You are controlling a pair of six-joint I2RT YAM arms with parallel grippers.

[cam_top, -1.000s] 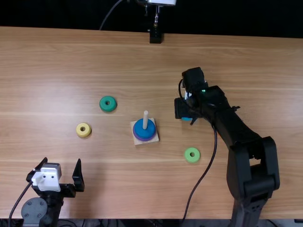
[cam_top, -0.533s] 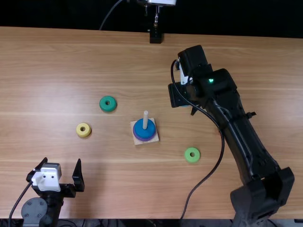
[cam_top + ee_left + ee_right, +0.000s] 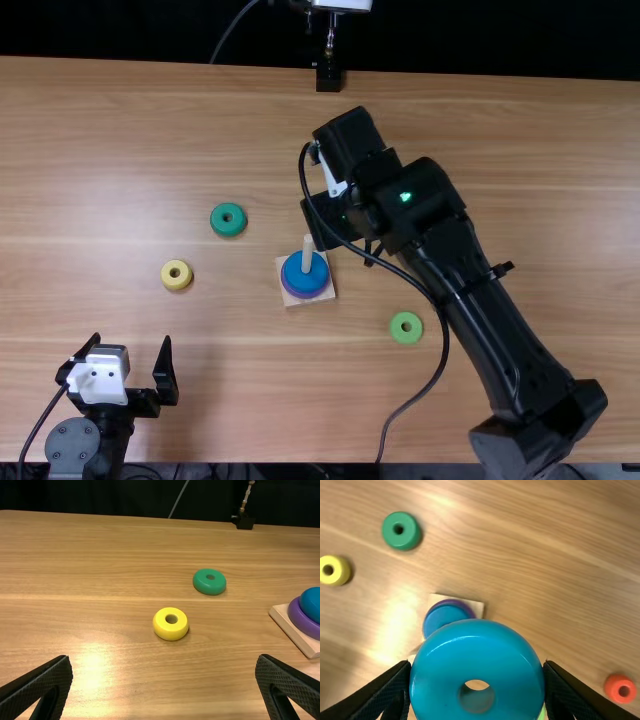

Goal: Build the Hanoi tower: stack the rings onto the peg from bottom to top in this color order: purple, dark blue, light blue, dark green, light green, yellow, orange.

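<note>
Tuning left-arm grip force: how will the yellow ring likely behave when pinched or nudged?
The yellow ring looks rigid, so it likely won't squash. Its smooth, rounded sides could slip if the pinch sits high. Lying flat on its broad face, it would probably slide rather than roll when nudged.

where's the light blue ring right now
In the right wrist view, the light blue ring is held between the fingers of the right end effector, in front of the peg's base.
</note>
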